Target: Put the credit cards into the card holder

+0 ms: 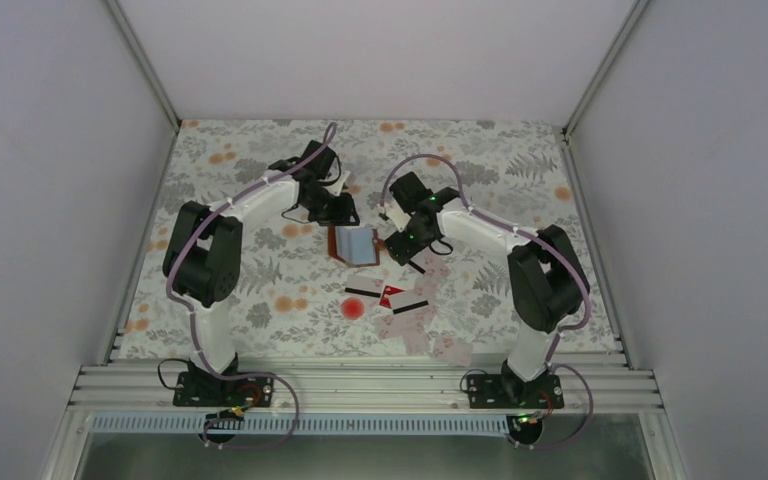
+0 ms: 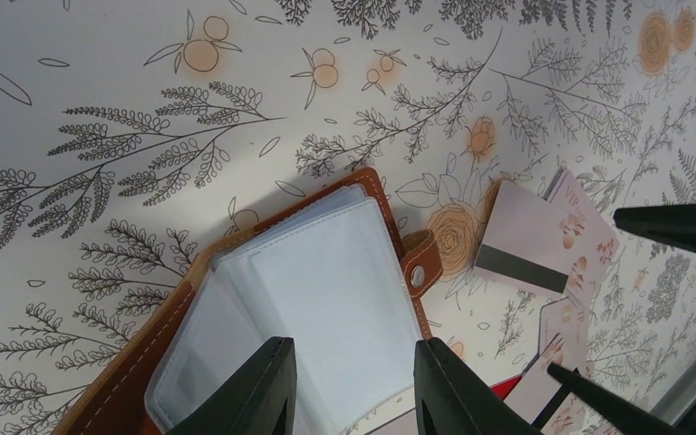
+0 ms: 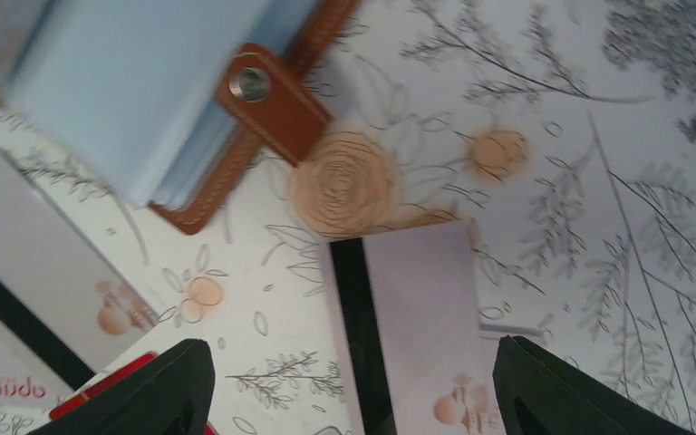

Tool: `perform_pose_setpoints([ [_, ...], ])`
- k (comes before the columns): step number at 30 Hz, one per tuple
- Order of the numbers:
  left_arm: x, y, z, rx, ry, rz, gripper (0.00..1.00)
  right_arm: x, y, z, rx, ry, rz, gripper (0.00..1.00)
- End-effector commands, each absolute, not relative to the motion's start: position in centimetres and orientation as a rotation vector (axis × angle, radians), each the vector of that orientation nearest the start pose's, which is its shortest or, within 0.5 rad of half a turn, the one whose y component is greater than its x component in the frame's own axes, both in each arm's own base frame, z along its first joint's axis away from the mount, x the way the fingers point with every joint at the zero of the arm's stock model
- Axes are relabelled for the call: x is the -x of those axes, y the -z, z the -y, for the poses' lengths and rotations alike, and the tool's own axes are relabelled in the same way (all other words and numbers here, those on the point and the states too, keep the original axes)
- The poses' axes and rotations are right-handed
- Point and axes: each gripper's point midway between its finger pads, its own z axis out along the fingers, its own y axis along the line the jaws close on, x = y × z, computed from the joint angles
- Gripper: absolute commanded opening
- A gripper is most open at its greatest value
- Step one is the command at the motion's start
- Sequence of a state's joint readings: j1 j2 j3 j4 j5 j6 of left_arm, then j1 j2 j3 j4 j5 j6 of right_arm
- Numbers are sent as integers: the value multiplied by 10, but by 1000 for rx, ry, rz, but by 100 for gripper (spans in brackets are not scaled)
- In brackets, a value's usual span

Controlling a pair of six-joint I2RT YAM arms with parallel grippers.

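The brown leather card holder (image 1: 352, 245) lies open mid-table, its clear sleeves (image 2: 326, 290) facing up and its snap strap (image 3: 272, 95) sticking out. My left gripper (image 1: 343, 213) is open, and its fingertips (image 2: 258, 385) hover over the far edge of the sleeves; contact cannot be told. My right gripper (image 1: 403, 250) is open just right of the holder, straddling a pale card with a black stripe (image 3: 408, 326) that lies flat on the cloth. Further pale cards (image 1: 412, 320) and a red card (image 1: 391, 295) lie nearer the arm bases.
A round red spot (image 1: 352, 309) is on the floral cloth (image 1: 520, 180) left of the card pile. A black-striped card (image 1: 360, 292) lies between the spot and the holder. White walls enclose the table on three sides.
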State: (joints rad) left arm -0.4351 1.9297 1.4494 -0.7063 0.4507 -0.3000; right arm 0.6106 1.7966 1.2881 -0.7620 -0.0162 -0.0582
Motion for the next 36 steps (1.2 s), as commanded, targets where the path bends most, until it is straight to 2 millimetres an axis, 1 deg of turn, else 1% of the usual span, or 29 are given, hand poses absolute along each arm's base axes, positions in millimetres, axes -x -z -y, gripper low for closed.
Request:
perform_pose_setpoints([
  [1, -365, -86, 252, -332, 791, -2837, 34, -322, -79, -246, 1202, -157, -2536, 79],
  [4, -363, -87, 251, -338, 790, -2834, 34, -317, -68, -245, 1297, -149, -2556, 79],
  [7, -361, -87, 251, -344, 792, -2834, 34, -312, -57, -242, 1346, -143, -2586, 79],
  [9, -360, -86, 250, -344, 795, -2841, 34, -312, -52, -237, 1362, -112, -2592, 81],
  [15, -357, -86, 249, -361, 793, -2847, 34, -317, -39, -227, 1367, -63, -2625, 82],
  [23, -352, -82, 246, -372, 775, -2865, 34, -329, -32, -216, 1331, -25, -2649, 82],
  [26, -350, -82, 245, -372, 775, -2867, 34, -330, -33, -219, 1330, -68, -2648, 81],
  [29, -349, -81, 245, -370, 778, -2867, 34, -325, -32, -220, 1346, -113, -2652, 79],
  [36, -348, -83, 245, -369, 785, -2865, 34, -329, -26, -220, 1337, -100, -2667, 77],
])
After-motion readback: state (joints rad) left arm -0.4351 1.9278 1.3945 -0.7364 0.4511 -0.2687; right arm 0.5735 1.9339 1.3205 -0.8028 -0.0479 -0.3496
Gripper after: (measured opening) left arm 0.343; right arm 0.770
